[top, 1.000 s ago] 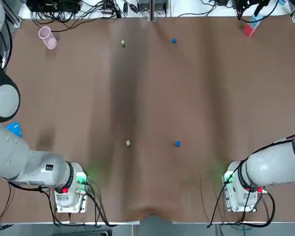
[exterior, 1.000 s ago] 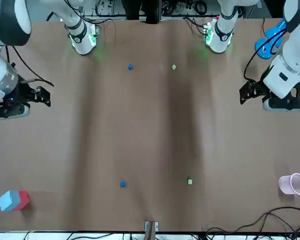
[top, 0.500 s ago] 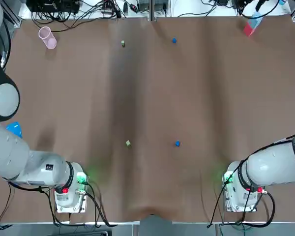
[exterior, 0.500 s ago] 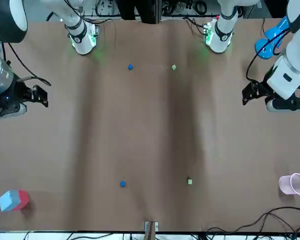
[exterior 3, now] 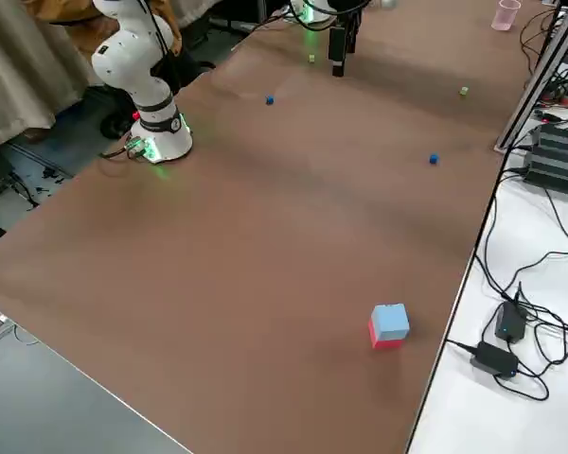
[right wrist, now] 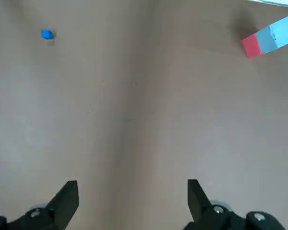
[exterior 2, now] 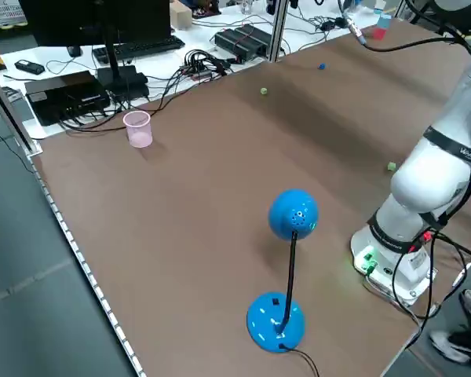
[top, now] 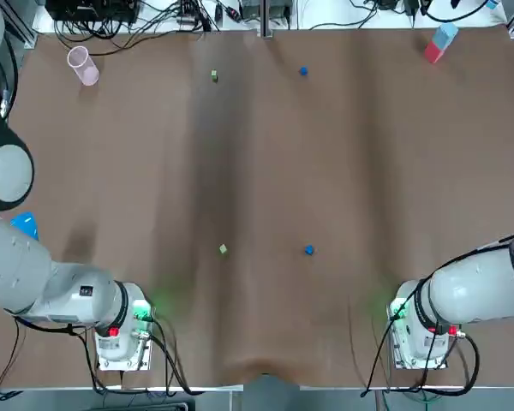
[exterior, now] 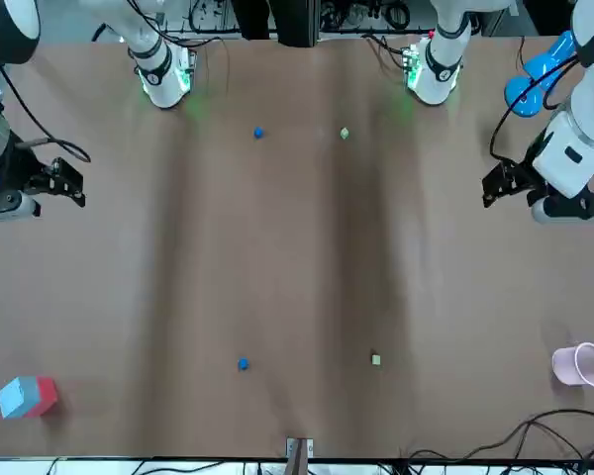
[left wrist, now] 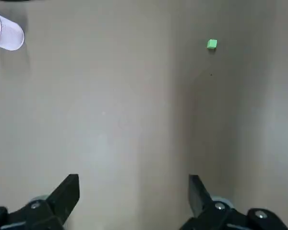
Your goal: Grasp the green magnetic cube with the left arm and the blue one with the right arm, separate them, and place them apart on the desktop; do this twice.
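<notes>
Four small cubes lie apart on the brown table. One green cube (top: 223,249) and one blue cube (top: 309,250) sit near the arm bases. A second green cube (top: 214,76) and a second blue cube (top: 303,71) lie near the far edge. My left gripper (exterior: 497,184) hangs open and empty high over the table's left side; its wrist view shows the far green cube (left wrist: 211,44) well ahead of it. My right gripper (exterior: 65,182) hangs open and empty over the right side, with the far blue cube (right wrist: 47,34) ahead of it.
A pink cup (top: 83,65) stands at the far left corner. A red and light-blue block (top: 439,41) stands at the far right corner. A blue ball-on-stand (exterior 2: 286,267) stands at the left edge. Cables run along the far edge.
Both arms have drawn outward toward the table's sides. The right gripper has moved the most and has left the top view's far right corner. The cubes have not moved.
</notes>
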{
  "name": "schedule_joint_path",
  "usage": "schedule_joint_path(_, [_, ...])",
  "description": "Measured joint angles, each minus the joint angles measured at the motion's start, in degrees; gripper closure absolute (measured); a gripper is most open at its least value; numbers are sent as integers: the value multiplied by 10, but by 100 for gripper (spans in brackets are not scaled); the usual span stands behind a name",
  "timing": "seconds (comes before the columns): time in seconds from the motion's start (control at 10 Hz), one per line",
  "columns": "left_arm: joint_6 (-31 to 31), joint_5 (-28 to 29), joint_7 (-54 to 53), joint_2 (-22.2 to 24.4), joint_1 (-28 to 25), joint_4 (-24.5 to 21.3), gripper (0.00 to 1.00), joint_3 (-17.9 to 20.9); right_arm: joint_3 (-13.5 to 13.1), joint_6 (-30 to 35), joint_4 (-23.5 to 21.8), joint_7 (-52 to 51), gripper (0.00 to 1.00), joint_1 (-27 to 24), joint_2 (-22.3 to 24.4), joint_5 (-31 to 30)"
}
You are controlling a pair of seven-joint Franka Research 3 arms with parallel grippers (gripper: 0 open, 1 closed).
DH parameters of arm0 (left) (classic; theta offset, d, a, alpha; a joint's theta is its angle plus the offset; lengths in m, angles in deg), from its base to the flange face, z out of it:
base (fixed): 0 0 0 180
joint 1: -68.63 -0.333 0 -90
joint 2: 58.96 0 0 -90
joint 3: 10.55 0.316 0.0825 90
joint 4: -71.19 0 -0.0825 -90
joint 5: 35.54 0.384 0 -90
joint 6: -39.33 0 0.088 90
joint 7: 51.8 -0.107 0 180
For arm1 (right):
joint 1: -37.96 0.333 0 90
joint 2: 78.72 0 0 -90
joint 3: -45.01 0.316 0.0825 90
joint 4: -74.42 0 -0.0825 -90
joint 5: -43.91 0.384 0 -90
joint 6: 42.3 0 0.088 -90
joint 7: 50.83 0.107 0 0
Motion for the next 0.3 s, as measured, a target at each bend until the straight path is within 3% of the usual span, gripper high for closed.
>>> schedule_joint_path(0.3, [0, 0, 0, 0, -6, 0, 0, 0, 0, 3, 0, 15, 0, 1, 0, 0])
